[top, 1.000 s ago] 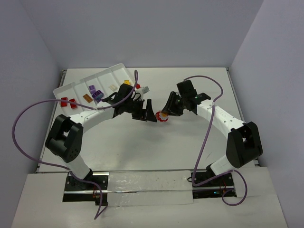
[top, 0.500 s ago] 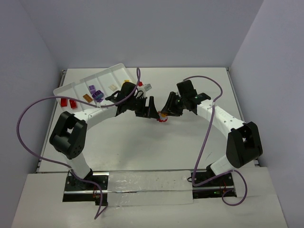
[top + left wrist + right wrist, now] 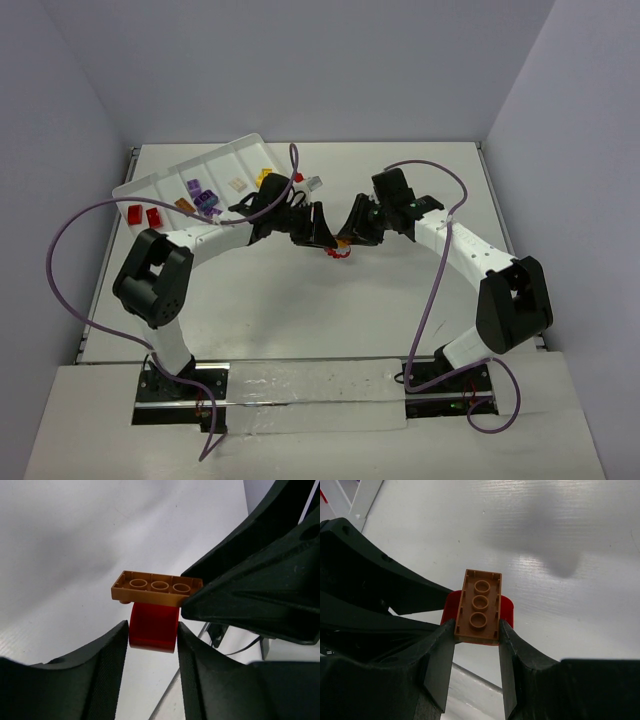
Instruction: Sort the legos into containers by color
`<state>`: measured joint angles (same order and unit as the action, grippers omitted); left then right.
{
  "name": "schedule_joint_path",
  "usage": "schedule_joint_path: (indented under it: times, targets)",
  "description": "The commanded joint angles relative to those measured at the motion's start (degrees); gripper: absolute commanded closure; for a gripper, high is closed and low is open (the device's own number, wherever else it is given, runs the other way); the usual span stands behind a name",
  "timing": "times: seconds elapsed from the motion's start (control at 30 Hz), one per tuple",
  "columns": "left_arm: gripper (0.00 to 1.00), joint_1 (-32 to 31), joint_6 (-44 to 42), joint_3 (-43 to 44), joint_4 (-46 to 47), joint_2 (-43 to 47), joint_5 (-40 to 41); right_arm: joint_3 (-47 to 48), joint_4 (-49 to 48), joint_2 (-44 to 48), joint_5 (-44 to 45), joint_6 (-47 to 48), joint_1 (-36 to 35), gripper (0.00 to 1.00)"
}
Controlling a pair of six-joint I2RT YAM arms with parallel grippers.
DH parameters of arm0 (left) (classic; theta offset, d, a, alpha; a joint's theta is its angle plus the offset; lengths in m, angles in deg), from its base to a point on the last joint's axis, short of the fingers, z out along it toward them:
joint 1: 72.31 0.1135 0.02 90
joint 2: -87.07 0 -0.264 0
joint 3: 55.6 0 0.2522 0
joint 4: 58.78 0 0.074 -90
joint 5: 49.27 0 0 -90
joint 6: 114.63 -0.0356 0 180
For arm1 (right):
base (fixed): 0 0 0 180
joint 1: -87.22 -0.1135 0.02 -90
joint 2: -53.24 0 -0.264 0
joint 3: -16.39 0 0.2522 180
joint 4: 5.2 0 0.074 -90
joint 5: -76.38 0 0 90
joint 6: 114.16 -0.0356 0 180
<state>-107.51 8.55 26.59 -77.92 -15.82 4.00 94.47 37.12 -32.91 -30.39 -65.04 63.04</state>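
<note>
The right fingers (image 3: 439, 665) pinch an orange lego brick (image 3: 480, 607) by its long sides, hollow underside showing, above the middle of the desk (image 3: 400, 300). The left fingers (image 3: 107, 667) have narrowed onto the red lego piece (image 3: 152, 627) stuck to that brick, touching both its sides. The joined pair hangs just right of the white tray (image 3: 225, 158), whose compartments hold other legos (image 3: 205, 200).

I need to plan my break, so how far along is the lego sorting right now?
Done: several coloured bricks already lie in the white tray. In hand: the right claw grips an orange brick stuck to a red piece, which the left claw pinches, apparently to pull them apart. Left: separate and bin both.
</note>
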Motion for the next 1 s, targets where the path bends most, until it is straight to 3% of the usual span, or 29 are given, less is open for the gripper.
schedule_joint_path:
  times: [0.0,0.07,0.1,0.43,0.7,0.8,0.97]
  targets:
    - [0.68,-0.3,0.9,2.0,3.8,0.1,-1.2,2.1,-1.6,2.6,-0.5,-0.1,0.2,0.97]
    - [0.97,-0.3,0.7,2.2,3.0,0.2,-1.3,2.2,-1.5,2.7,0.0,-0.1,0.9,0.97]
    - [1.0,-0.3,0.5,2.1,2.6,0.3,-1.3,2.1,-1.5,2.6,0.0,-0.2,1.3,0.97]
    - [1.0,-0.2,-0.3,-2.8,1.1,3.9,-1.1,-0.2,-6.7,3.8,-5.9,-3.7,10.3,0.97]
    - [1.0,4.2,-4.4,-1.4,-14.2,10.7,11.8,-3.9,-5.4,5.3,-3.5,-1.5,12.6,0.97]
    - [1.0,11.5,-3.2,-0.1,-21.2,13.4,22.0,-5.2,-5.0,6.0,-3.3,-0.7,13.1,0.97]
    - [1.0,30.0,-0.4,-3.3,-24.9,22.3,26.6,-4.8,-4.7,6.5,-4.3,0.3,13.6,0.97]
